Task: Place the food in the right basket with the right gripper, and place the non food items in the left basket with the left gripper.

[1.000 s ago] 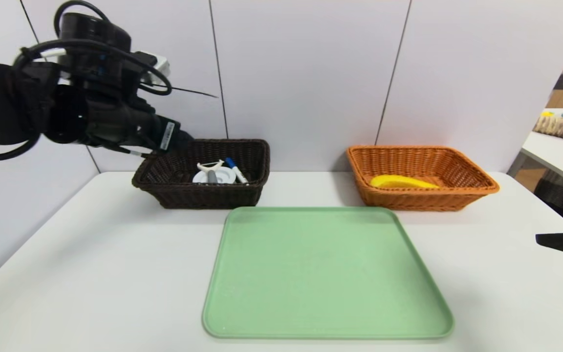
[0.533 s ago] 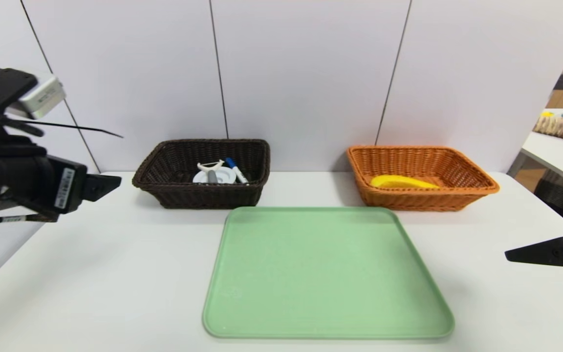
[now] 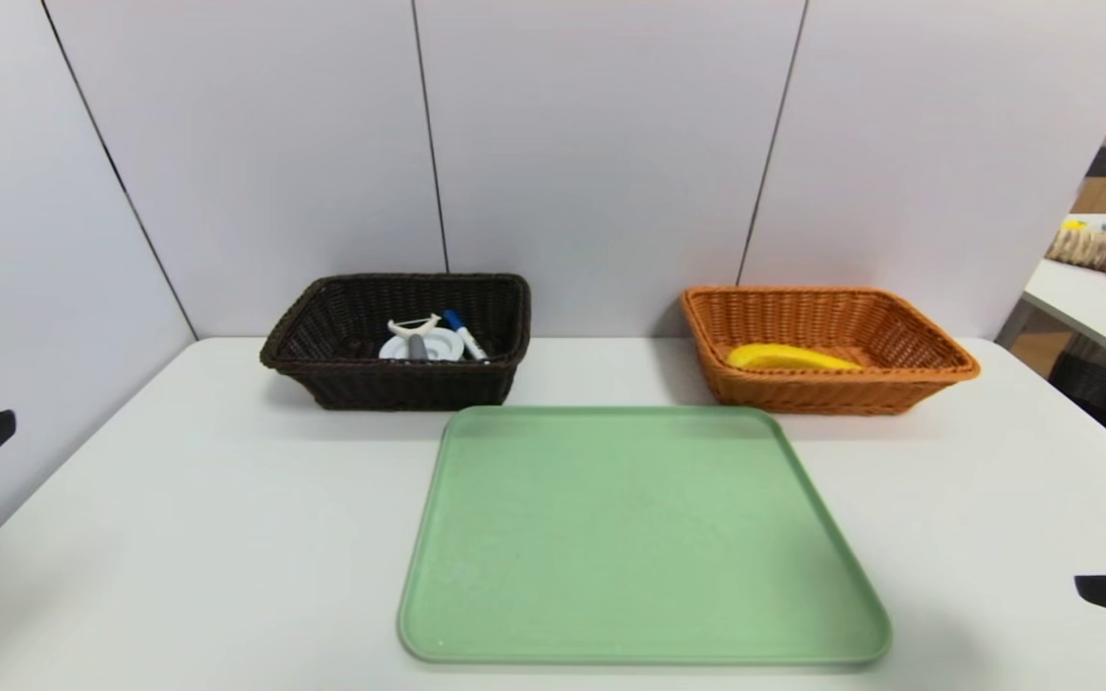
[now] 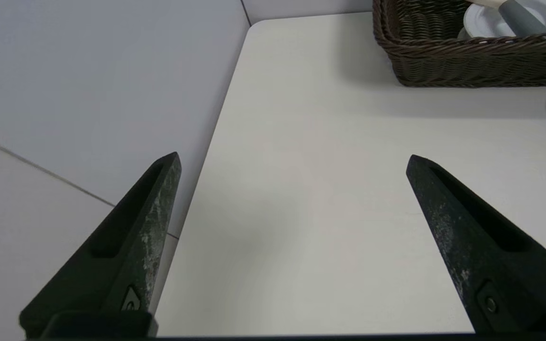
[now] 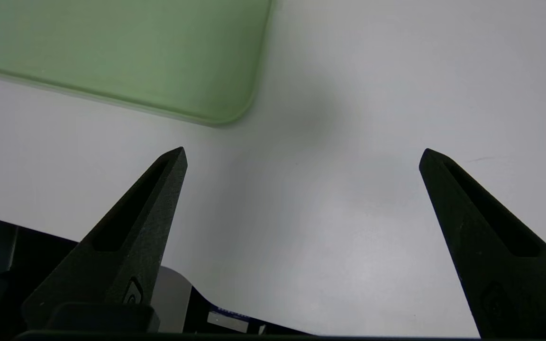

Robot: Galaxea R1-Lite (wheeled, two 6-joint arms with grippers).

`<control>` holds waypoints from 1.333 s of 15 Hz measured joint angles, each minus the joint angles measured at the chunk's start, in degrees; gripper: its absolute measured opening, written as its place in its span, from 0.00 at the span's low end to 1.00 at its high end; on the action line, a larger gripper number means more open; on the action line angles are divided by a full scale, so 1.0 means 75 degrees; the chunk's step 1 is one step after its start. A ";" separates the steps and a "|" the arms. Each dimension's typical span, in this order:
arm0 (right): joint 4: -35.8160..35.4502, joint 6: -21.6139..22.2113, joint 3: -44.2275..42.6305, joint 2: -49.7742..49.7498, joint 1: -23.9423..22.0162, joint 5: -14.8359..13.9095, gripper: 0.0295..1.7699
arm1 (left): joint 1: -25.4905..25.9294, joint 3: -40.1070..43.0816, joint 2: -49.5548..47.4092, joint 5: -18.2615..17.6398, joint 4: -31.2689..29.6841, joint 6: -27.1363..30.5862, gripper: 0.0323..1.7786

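Both grippers, left and right, gape empty over the table. Tray holds nothing (sorting looks finished); risk is a needless reach nudging a basket.

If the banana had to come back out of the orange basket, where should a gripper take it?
Grip the banana across its thick middle, coming straight down from above. It lies flat along the floor of the orange basket, whose walls block any approach from the side; judging by its pose, jaws set across its long axis should clear them.
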 joint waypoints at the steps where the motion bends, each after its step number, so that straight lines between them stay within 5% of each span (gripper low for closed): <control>1: -0.0005 0.0000 0.0161 -0.0403 -0.0148 0.0000 0.96 | 0.0096 0.0239 -0.0327 0.0021 0.0000 0.0007 0.95; 10: 0.0179 -0.0003 0.1367 -0.5097 -0.0476 0.0382 0.96 | 0.0405 0.2194 -0.4194 -0.0245 0.0670 -0.0029 0.95; 14: -0.1019 -0.0158 0.2911 -0.6980 -0.0340 0.0408 0.96 | 0.0411 0.3074 -0.4610 -0.0918 -0.0306 0.0007 0.95; 20: -0.3521 -0.0379 0.4398 -0.7857 -0.0283 0.0221 0.96 | 0.0411 0.4732 -0.4707 -0.0683 -0.3002 0.0304 0.95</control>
